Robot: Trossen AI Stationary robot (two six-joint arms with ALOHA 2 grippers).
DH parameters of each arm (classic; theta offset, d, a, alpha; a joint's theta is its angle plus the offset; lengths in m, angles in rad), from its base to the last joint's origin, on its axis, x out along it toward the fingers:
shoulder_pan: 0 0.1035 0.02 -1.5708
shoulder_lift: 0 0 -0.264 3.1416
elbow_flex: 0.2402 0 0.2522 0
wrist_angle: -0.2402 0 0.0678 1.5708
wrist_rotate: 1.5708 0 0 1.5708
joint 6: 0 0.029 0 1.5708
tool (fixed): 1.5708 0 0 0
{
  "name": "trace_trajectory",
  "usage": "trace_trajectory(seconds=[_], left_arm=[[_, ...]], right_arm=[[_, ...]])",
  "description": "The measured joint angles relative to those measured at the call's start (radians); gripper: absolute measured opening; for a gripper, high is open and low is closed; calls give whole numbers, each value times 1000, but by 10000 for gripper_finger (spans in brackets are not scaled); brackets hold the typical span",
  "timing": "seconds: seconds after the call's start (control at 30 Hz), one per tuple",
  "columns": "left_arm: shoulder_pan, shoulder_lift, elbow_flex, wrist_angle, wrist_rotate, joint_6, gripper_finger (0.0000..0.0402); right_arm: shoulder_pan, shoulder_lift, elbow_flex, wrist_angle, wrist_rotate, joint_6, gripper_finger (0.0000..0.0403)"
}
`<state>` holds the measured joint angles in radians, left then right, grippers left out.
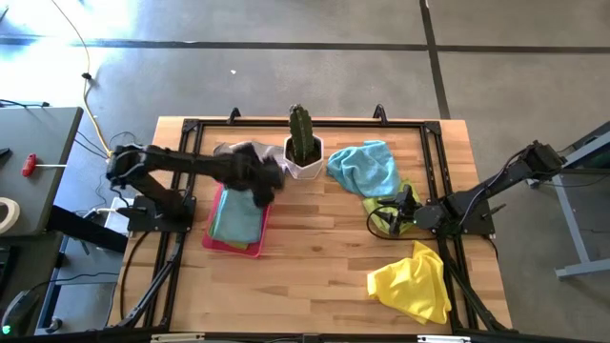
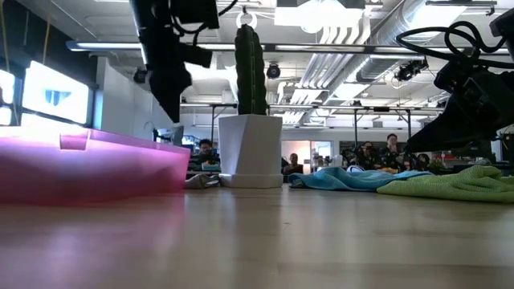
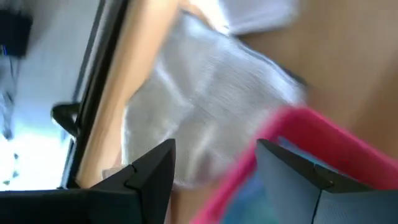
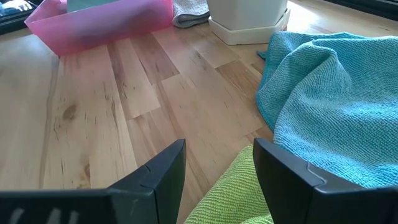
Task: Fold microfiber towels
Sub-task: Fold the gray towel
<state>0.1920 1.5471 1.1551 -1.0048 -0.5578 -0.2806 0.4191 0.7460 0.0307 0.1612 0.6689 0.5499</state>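
- Step in hand, as judged: picking the next cloth. The left gripper (image 3: 214, 171) hangs with fingers spread and empty over the far end of the pink tray (image 1: 215, 241), facing the grey towel (image 3: 205, 106), which lies crumpled between the tray and the white cactus pot (image 1: 305, 164)
- The tray already holds a folded light blue towel (image 1: 236, 217)
- The right gripper (image 4: 217, 168), fingers spread and empty, sits low over the lime green towel (image 1: 386, 211), beside the blue towel (image 1: 367, 167); the yellow towel (image 1: 412, 281) lies well apart, near the table's front edge
- Next move calls for a descent onto a grey towel edge, clear of the tray wall and the pot
- Open bare wood lies mid-table for spreading
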Motion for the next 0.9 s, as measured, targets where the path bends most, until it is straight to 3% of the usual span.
trace_trajectory(seconds=[0.2,0.47,0.63,0.9], left_arm=[[227,-27,-69,142,46,-82,211],[445,8,-80,164,177,-178,211],[482,22,-80,61,179,-266,211],[454,28,-81,-36,187,-208,220]], right_arm=[[0,1,0,-6,0,0,181],[0,0,0,-19,0,0,181],[0,0,0,-20,0,0,181],[0,0,0,-23,0,0,181]])
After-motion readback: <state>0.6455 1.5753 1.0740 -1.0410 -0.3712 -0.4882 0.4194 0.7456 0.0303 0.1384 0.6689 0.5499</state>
